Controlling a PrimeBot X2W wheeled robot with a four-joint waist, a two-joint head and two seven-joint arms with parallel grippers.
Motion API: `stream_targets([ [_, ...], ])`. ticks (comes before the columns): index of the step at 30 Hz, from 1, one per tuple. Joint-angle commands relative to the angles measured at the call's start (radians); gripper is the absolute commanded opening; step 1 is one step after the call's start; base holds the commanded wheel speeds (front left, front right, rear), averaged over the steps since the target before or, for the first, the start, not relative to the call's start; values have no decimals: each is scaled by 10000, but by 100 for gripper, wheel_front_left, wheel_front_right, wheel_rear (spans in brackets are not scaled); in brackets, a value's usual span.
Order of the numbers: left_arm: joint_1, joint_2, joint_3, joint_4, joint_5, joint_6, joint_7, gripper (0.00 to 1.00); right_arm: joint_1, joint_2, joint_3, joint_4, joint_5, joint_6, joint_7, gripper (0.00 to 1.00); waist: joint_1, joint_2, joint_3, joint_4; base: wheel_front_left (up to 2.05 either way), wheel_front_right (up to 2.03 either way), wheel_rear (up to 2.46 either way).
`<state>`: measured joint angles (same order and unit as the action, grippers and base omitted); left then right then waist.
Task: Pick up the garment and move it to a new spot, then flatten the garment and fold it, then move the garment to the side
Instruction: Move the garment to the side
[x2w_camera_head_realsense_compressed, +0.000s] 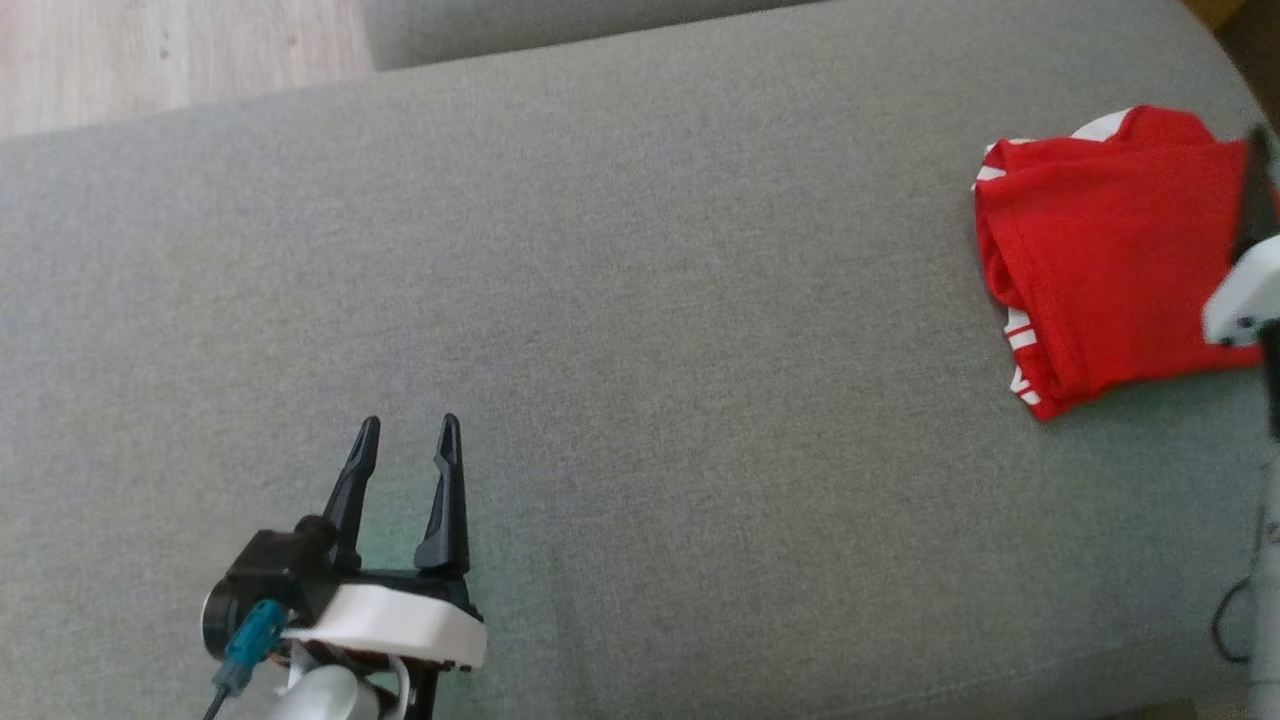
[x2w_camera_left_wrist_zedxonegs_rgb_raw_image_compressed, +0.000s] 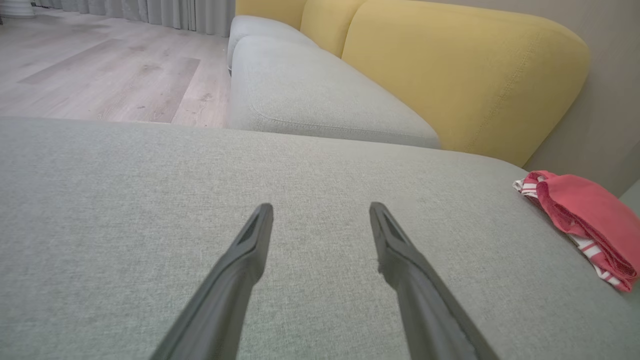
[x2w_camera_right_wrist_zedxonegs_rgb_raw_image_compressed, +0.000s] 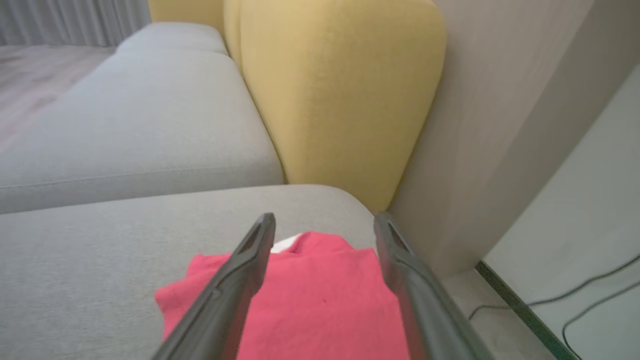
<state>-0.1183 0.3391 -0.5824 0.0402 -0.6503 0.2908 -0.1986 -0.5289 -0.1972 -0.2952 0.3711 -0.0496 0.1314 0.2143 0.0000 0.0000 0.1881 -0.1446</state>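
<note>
Red garment (x2w_camera_head_realsense_compressed: 1100, 260): folded bundle at the right end of the grey sofa seat (x2w_camera_head_realsense_compressed: 640, 300), near the edge.
Left gripper (x2w_camera_head_realsense_compressed: 410, 425): fingers wide, empty, well apart from it.
Right gripper (x2w_camera_right_wrist_zedxonegs_rgb_raw_image_compressed: 325, 220): fingers wide over the cloth, gripping nothing.
Risk: a finger snagging a fold could undo it.
Hidden: head view blurs and crops the fingers at its right edge.

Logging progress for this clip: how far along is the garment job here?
Far along but not done, by the look of it: the garment lies folded in a compact bundle at the right end of the cushion. In hand: nothing; the right gripper stands open over it, and the left gripper is open over bare cushion. Left: probably some more handling of the garment with the right gripper.
</note>
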Motion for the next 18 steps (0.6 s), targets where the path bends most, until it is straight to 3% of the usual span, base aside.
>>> stream_targets([
  [1, -160, 229, 376, -324, -53, 61, -78, 100, -141, -3, 297, -504, 71, -7, -140, 100, 0, 0, -114, -2, 0, 0, 0],
  [10, 173, 244, 721, -241, -253, 196, -286, 100, 1052, 848, 1682, -1664, 232, -7, -1124, 100, 0, 0, -933, 561, 0, 0, 0],
  [18, 912, 352, 964, -48, -470, 326, -398, 100, 3043, 1408, 2190, -2439, 346, -7, -1827, 100, 0, 0, -1736, 1421, 0, 0, 0],
])
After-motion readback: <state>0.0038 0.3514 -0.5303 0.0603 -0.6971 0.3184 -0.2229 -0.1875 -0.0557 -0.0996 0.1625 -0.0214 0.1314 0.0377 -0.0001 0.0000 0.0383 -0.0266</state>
